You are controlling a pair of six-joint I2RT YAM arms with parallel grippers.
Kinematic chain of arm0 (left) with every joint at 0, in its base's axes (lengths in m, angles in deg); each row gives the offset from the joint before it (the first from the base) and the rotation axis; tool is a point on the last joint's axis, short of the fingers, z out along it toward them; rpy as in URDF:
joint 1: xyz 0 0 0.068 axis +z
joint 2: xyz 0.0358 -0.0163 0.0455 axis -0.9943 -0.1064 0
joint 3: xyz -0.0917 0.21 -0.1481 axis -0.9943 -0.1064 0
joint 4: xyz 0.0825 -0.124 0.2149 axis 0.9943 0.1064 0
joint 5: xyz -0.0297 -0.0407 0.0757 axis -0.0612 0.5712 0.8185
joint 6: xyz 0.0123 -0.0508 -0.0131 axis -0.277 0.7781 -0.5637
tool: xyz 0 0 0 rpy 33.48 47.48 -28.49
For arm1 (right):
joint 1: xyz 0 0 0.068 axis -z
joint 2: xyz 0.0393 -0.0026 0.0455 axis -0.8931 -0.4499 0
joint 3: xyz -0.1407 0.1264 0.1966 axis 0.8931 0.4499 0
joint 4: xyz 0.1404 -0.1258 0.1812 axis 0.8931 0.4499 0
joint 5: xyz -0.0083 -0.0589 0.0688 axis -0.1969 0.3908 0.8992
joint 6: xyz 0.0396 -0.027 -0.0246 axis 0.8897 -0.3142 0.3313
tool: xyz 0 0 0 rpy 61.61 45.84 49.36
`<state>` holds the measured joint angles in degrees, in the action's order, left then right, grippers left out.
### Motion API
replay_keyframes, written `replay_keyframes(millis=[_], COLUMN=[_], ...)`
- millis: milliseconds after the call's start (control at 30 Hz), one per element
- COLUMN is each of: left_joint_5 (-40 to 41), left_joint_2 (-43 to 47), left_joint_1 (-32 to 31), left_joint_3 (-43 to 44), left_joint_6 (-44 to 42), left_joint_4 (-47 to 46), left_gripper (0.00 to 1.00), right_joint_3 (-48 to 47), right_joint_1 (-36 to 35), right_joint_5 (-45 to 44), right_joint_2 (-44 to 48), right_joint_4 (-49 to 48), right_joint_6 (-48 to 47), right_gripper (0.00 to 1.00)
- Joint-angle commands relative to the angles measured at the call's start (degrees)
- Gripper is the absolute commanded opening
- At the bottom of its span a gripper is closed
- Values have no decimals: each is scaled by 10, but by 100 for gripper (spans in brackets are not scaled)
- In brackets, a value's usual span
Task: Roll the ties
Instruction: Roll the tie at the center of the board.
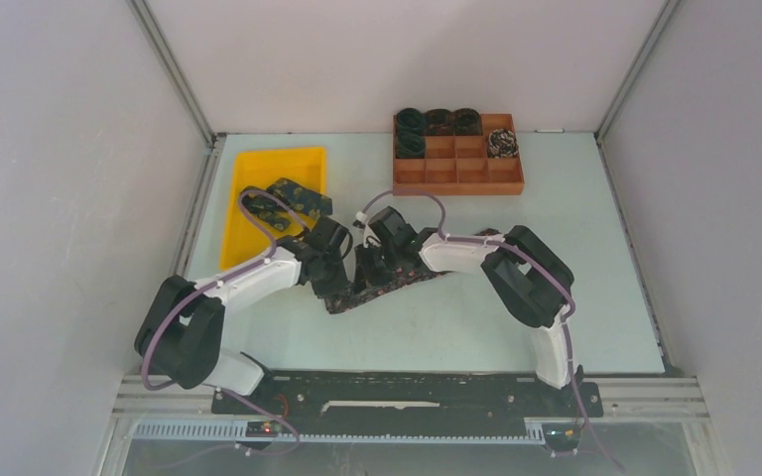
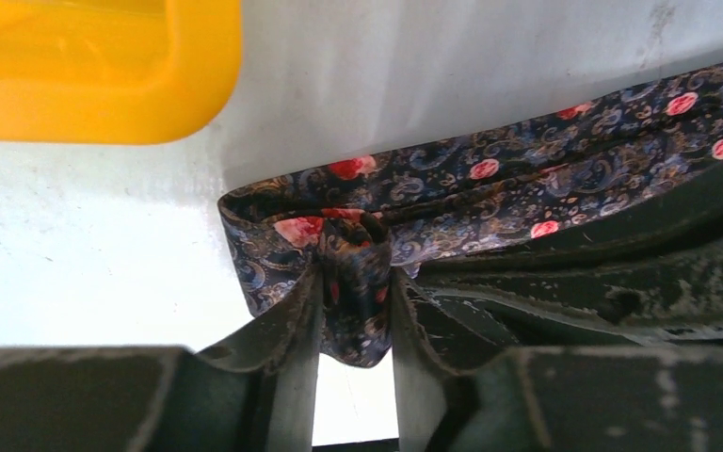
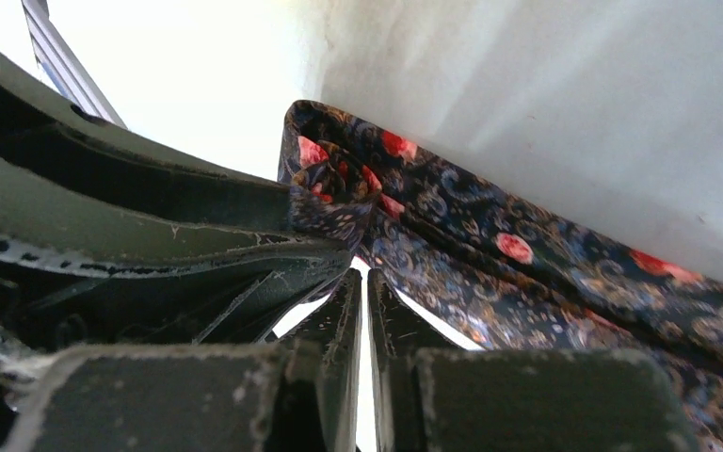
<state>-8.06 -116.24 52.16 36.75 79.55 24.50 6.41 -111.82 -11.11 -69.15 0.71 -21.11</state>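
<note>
Now then, we're partway through. Over at the table's (image 1: 556, 317) far edge, right of middle, the brown divided box (image 1: 456, 186) has five rolled ties (image 1: 412, 121) sitting in its compartments: three dark coils along the back row, one dark coil below them on the left, and a pale speckled one at the back right. The other compartments look bare. Action is in the middle of the table, where the tie (image 1: 349, 297), dark paisley with red roses, lies flat and slants toward the right arm. Both arms meet over its left end. The left gripper (image 2: 356, 282) is set narrow with a bunched fold of that tie wedged between its fingers, the fabric touching both. The right gripper (image 3: 360, 282) has its jaws all but together, only a sliver of light between them. Its tips are right against the cloth, but nothing shows between them. Just beside those tips there's a tiny curl, the very first turn of a roll, while the long band trails away flat. So this one has barely begun, I'd judge. Then there's a second tie (image 1: 296, 195) heaped at the right rim of the yellow tray (image 1: 268, 169), near the far-left corner, waiting unrolled.
</note>
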Motion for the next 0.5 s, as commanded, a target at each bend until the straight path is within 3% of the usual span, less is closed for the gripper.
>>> replay_keyframes(millis=[0,200,467], left_joint_5=[11,7,-1], left_joint_2=[-8,-10,10], left_joint_1=[-11,-21,-21], left_joint_3=[28,45,62], left_joint_6=[6,7,-2], left_joint_4=[5,3,8], left_gripper=[36,52,58], right_joint_3=[19,43,78], right_joint_1=[12,23,22], right_joint_5=[-13,-22,-46], right_joint_2=[55,82,119], right_joint_4=[11,20,31], right_joint_6=[-20,-28,-35], right_gripper=[9,8,7])
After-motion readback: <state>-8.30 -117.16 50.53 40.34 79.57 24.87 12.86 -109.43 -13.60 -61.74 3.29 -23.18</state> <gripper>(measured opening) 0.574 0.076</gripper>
